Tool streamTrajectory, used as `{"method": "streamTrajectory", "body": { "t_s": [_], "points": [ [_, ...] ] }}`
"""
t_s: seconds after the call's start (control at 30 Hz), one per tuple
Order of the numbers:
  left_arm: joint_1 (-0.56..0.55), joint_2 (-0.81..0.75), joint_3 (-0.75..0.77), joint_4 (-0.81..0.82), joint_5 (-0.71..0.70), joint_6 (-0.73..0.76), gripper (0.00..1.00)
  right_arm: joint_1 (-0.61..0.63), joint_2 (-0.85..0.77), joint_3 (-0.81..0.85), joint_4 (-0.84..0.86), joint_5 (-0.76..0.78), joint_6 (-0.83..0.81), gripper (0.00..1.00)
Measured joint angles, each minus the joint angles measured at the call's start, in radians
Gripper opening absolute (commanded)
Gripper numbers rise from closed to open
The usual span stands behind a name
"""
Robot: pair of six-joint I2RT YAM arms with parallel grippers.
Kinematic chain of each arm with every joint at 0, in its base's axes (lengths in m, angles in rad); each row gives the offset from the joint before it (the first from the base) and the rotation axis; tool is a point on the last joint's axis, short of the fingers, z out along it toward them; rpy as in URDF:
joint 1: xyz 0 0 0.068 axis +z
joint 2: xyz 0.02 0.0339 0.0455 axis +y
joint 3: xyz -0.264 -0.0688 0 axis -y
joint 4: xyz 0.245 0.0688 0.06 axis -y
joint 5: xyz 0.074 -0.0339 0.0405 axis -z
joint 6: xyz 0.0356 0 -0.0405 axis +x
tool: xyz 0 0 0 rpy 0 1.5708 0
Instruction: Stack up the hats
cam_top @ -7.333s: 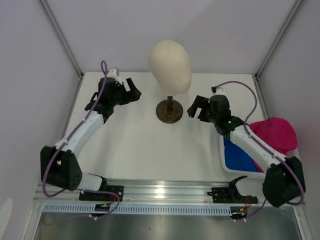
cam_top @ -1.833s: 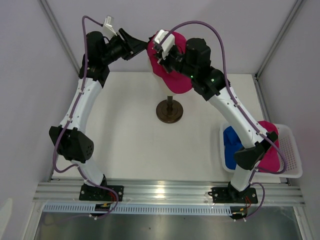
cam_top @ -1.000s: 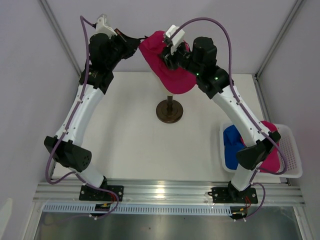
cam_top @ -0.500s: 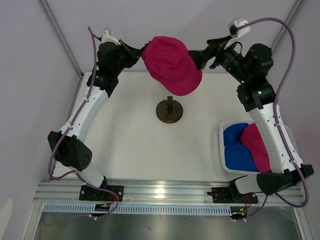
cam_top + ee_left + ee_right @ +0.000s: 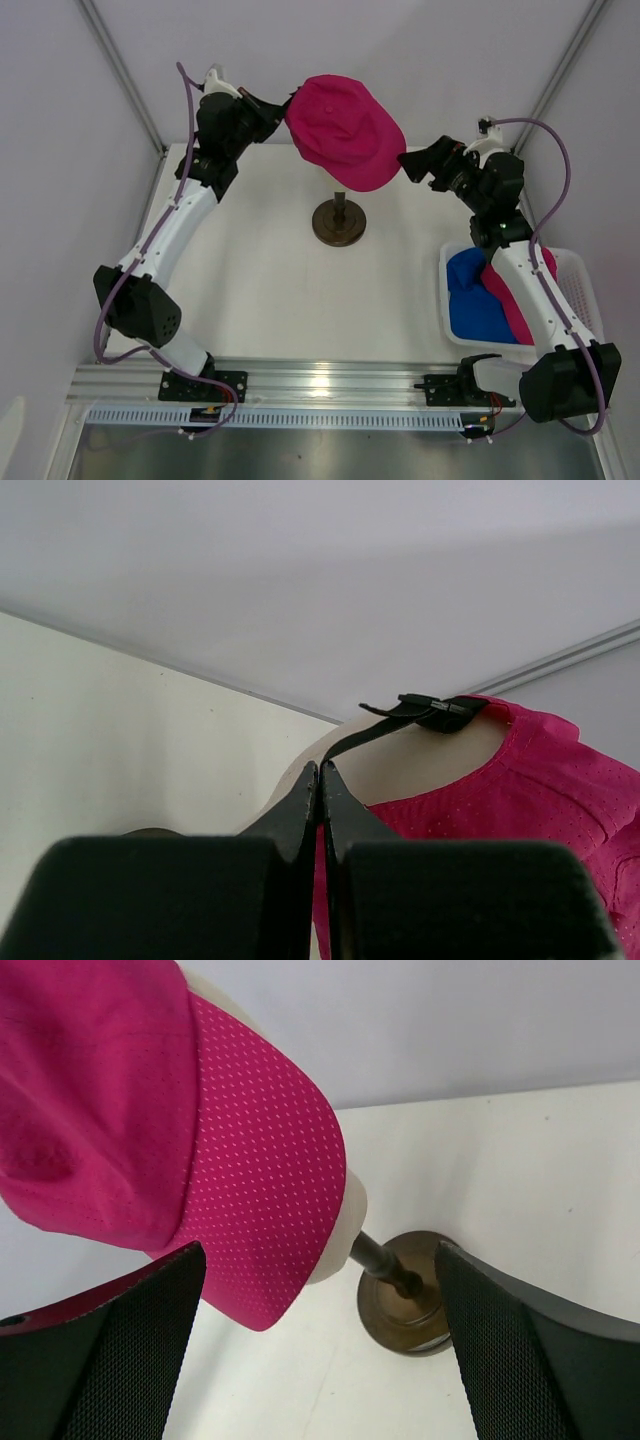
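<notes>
Magenta cap [image 5: 345, 130] sits just beside right gripper [image 5: 408, 167].

1. The left arm [image 5: 172, 222] stretches up and forward, angled toward the centre. The left gripper [image 5: 275, 108] has its fingers pressed together.
2. The right arm [image 5: 528, 280] bends inward. The right gripper [image 5: 414, 165] has its fingers spread wide.

One cap [image 5: 345, 130] sits on the mannequin head [image 5: 430, 755], whose stand [image 5: 339, 222] is mid-rear on the table [image 5: 270, 290]. The left jaws are just left of this cap, the right jaws just right of its brim. Two more caps [image 5: 470, 300] lie in the basket [image 5: 585, 298], near right
</notes>
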Motion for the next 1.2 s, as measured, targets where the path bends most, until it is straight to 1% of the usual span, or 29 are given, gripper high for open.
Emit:
{"method": "streamTrajectory", "body": {
  "t_s": [0.23, 0.37, 0.5, 0.6, 0.7, 0.73, 0.8, 0.83, 0.87, 0.9, 0.97, 1.0, 1.03, 1.13, 1.2],
  "points": [
    [-0.006, -0.014, -0.019, 0.01, -0.011, 0.0, 0.01, 0.003, 0.002, -0.046, 0.1, -0.008, 0.089, 0.98],
    [-0.008, -0.014, -0.023, 0.011, -0.014, 0.0, 0.01, 0.009, 0.006, -0.08, 0.171, -0.035, 0.14, 0.93],
    [-0.008, -0.015, -0.028, 0.011, -0.014, 0.0, 0.01, 0.024, 0.029, -0.085, 0.182, -0.038, 0.158, 0.91],
    [-0.008, -0.018, -0.039, 0.017, -0.014, 0.001, 0.01, 0.033, 0.043, -0.086, 0.185, -0.044, 0.169, 0.86],
    [-0.009, -0.02, -0.044, 0.019, -0.014, 0.001, 0.01, 0.036, 0.052, -0.089, 0.205, -0.053, 0.181, 0.78],
    [-0.009, -0.021, -0.044, 0.02, -0.014, 0.001, 0.01, 0.037, 0.057, -0.089, 0.212, -0.055, 0.187, 0.71],
    [-0.009, -0.021, -0.044, 0.022, -0.014, 0.001, 0.01, 0.041, 0.068, -0.089, 0.228, -0.063, 0.198, 0.64],
    [-0.009, -0.021, -0.044, 0.024, -0.014, 0.001, 0.01, 0.042, 0.073, -0.089, 0.235, -0.067, 0.205, 0.53],
    [-0.009, -0.021, -0.045, 0.026, -0.015, 0.002, 0.01, 0.043, 0.077, -0.089, 0.242, -0.071, 0.208, 0.49],
    [-0.009, -0.021, -0.045, 0.026, -0.016, 0.002, 0.01, 0.044, 0.082, -0.09, 0.249, -0.075, 0.215, 0.46],
    [-0.009, -0.022, -0.046, 0.027, -0.022, 0.005, 0.01, 0.044, 0.086, -0.095, 0.258, -0.083, 0.227, 0.34],
    [-0.009, -0.022, -0.047, 0.027, -0.024, 0.009, 0.01, 0.044, 0.086, -0.097, 0.264, -0.089, 0.235, 0.3],
    [-0.009, -0.023, -0.049, 0.027, -0.026, 0.013, 0.01, 0.042, 0.086, -0.097, 0.27, -0.1, 0.247, 0.2],
    [-0.009, -0.029, -0.054, 0.026, -0.035, 0.037, 0.01, 0.042, 0.083, -0.097, 0.304, -0.13, 0.281, 0.0],
    [-0.009, -0.035, -0.057, 0.027, -0.037, 0.059, 0.01, 0.044, 0.075, -0.097, 0.317, -0.147, 0.315, 0.0]
  ]
}}
